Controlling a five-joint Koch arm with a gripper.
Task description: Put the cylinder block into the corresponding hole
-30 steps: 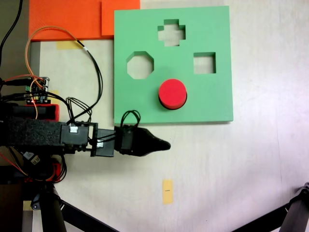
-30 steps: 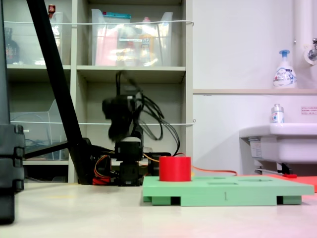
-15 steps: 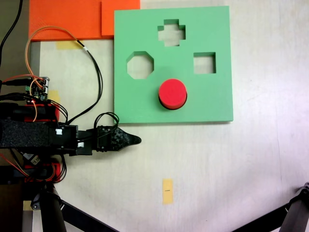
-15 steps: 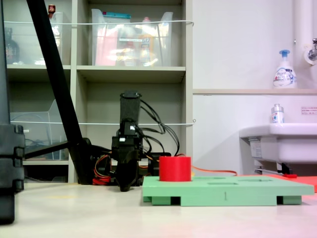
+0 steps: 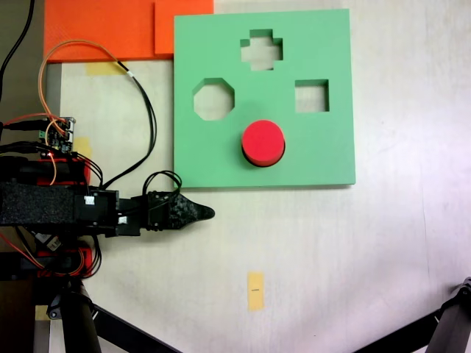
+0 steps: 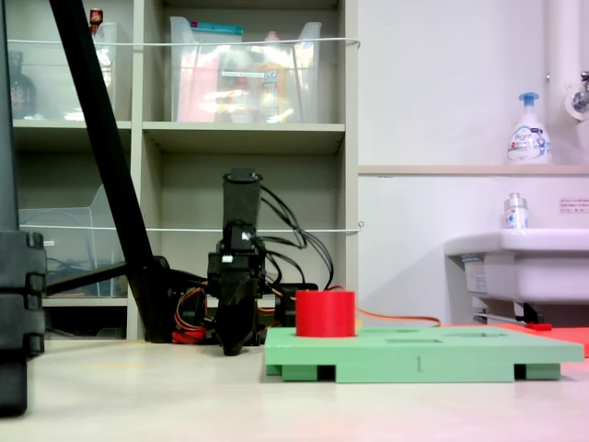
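The cylinder block [image 5: 263, 143] stood in the round hole of the green foam board [image 5: 324, 147], its upper part rising above the surface. It looked light, stiff and smooth, best taken by its round side. It was bright red with a flat top. My pincer [image 5: 200, 213] rested on the bench [image 5: 331, 257] just beside the board, pressed together and holding nothing.

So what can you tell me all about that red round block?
The red round block is a short, bright red cylinder with a flat round top and smooth sides. It stands upright in the green foam board, in a hole below the octagon and square cutouts in the first exterior view. In the second exterior view it sticks up well above the board. Nothing else touches it; the pincer is off the board.
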